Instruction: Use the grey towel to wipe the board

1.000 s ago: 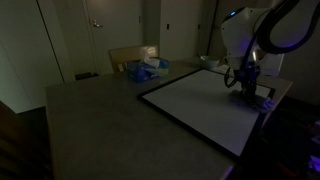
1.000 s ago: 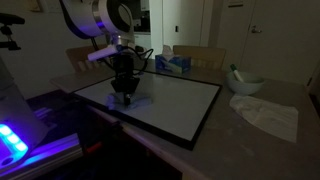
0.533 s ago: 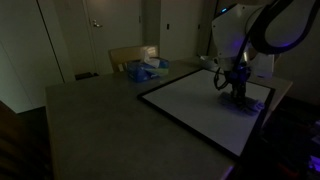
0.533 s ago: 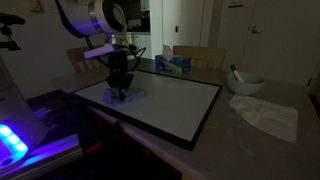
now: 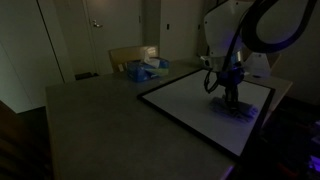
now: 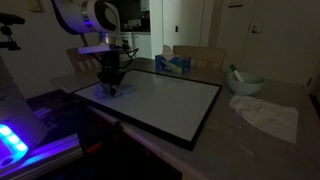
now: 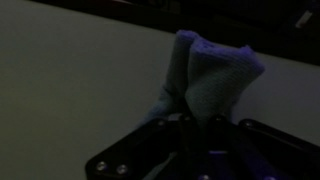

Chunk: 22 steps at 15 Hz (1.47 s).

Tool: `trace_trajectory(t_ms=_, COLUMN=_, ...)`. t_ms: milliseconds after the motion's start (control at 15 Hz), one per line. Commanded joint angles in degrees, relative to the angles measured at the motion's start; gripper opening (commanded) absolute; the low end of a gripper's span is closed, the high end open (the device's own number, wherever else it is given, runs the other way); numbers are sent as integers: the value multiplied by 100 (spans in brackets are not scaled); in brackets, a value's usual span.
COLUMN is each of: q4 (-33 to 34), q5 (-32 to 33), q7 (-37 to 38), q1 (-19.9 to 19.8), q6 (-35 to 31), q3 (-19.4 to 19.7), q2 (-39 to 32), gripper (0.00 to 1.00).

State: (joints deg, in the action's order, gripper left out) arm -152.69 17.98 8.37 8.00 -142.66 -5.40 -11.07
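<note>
All three views show the gripper (image 7: pixel 188 112) pinching the grey towel (image 7: pixel 212 72) on the board (image 7: pixel 60 85).

The grey towel (image 7: pixel 215 75) is bluish-grey; the board (image 6: pixel 170 100) white, black-framed.

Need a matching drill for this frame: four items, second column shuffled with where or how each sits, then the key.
1 towel
2 board
3 blue box
4 white cloth

A crumpled on the table, off the board's side
B pinched in the shut gripper, down on the white surface
C lying flat, thin black frame
D on the table past the board's far edge

Pairs: 1-B, 2-C, 3-D, 4-A
</note>
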Motion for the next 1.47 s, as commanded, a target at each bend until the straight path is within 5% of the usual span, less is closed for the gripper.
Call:
trace_trajectory(t_ms=0, q4=93, q5=-517, q7=-555, q1=62, q6=-1, q3=-255, q2=-93, gripper=2)
trace_trajectory(t_ms=267, q4=13, q5=-567, q7=-703, q1=94, q6=-168, q3=-294, q2=-9, gripper=2)
trace_trajectory(t_ms=333, q4=33, q5=-528, q7=-545, q1=159, q6=-30, q3=-295, q2=12, gripper=10)
trace_trajectory(t_ms=800, q4=101, q5=-325, q7=-281, q1=284, q6=27, q3=-279, q2=-98, gripper=2)
trace_trajectory(t_ms=1400, q4=-341, q5=232, q7=1548, q1=939, q6=-225, q3=-323, q2=106, gripper=2)
